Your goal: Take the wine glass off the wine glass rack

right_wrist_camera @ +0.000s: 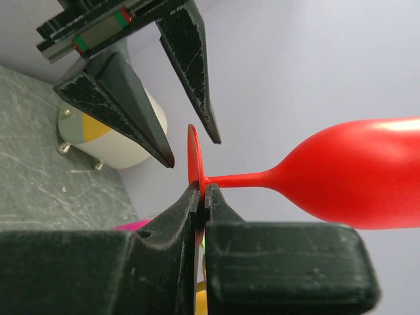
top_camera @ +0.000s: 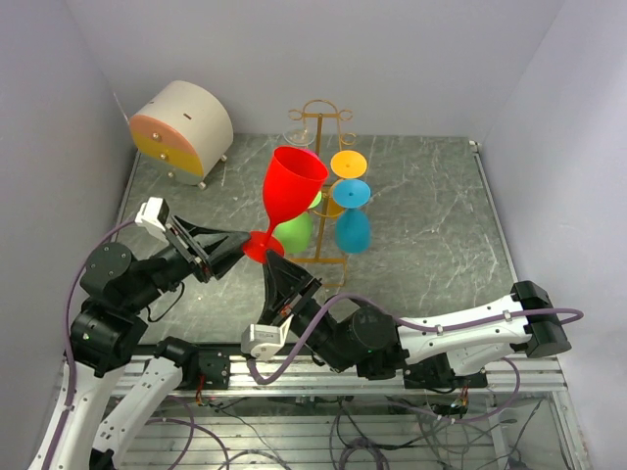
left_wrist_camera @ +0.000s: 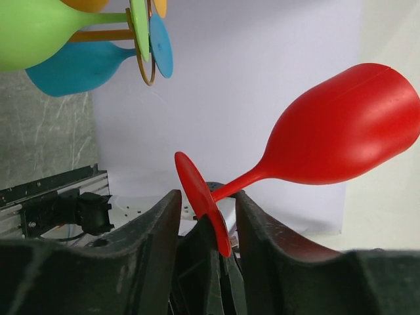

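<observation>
1. The red glass (top_camera: 294, 181) is off the rack (top_camera: 318, 122). It is held aloft, bowl uppermost, toward the worktop's (top_camera: 421, 215) front edge.
2. The right gripper (top_camera: 269, 257) is clamped on the rim of the glass's foot and carries it.
3. The left gripper (top_camera: 238, 247) stands apart, with a finger on either side of the foot, probably to take it over.
4. A green glass (top_camera: 294, 233) and a blue glass (top_camera: 353, 230) hang on the rack.

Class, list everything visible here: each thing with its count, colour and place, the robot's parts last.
table: 1, dark grey marbled
wine glass rack: 1, golden, back middle
red wine glass: 1, red, off the rack, held by its foot
hanging wine glasses: at least 3, green, blue, yellow-orange, on the rack
drawer box: 1, cream with orange and yellow fronts, back left
left fingers: 2, black, open, flanking the red foot
right fingers: 2, black, shut on that foot
</observation>
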